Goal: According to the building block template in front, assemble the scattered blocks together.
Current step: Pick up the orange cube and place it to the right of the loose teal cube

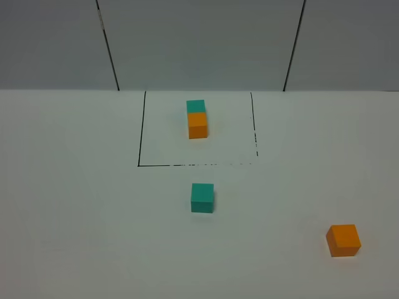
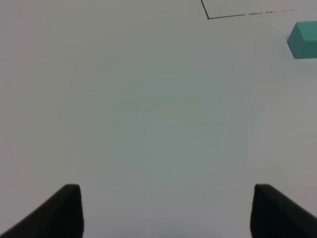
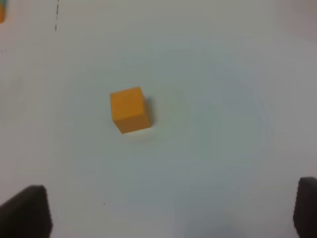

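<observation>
The template (image 1: 197,118) is a teal cube with an orange cube joined in front of it, inside a black-lined rectangle at the back of the table. The loose teal cube (image 1: 202,198) sits just in front of the rectangle's near line; it also shows in the left wrist view (image 2: 303,40). The loose orange cube (image 1: 343,240) sits at the front right and shows in the right wrist view (image 3: 130,109). My left gripper (image 2: 166,208) is open and empty, well away from the teal cube. My right gripper (image 3: 171,210) is open and empty, short of the orange cube. Neither arm shows in the exterior high view.
The white table (image 1: 75,218) runs back to a grey panelled wall (image 1: 199,43). The rectangle's black line (image 2: 233,16) crosses a corner of the left wrist view. Its dashed side (image 3: 57,15) shows in the right wrist view.
</observation>
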Robot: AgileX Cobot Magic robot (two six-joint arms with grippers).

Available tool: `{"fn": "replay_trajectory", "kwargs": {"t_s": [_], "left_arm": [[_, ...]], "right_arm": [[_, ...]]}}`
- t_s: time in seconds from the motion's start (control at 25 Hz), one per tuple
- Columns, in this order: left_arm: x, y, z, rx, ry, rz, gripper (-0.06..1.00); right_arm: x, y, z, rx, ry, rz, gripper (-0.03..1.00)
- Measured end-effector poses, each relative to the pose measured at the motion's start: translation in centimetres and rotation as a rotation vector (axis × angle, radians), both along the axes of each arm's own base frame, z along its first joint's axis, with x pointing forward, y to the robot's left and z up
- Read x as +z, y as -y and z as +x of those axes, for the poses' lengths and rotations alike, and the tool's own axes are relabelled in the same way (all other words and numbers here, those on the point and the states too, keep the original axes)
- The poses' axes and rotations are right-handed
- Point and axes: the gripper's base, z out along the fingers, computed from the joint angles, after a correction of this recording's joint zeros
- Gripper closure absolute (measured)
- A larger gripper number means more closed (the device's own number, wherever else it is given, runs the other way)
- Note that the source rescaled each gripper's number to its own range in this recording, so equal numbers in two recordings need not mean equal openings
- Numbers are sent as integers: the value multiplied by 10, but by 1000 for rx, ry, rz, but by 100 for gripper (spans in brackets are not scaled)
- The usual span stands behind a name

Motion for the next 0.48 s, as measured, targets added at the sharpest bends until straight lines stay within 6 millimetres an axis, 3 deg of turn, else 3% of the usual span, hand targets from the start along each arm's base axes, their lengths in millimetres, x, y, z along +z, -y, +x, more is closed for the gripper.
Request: {"fn": "replay_trajectory", "kwargs": {"t_s": [0.32,0.48], "left_arm": [[0,0,0,0,0,0,44],[0,0,0,0,0,0,44]], "right_arm": [[-2,0,11,5,-79,17,0],[7,0,17,8,-140,28,0]]}}
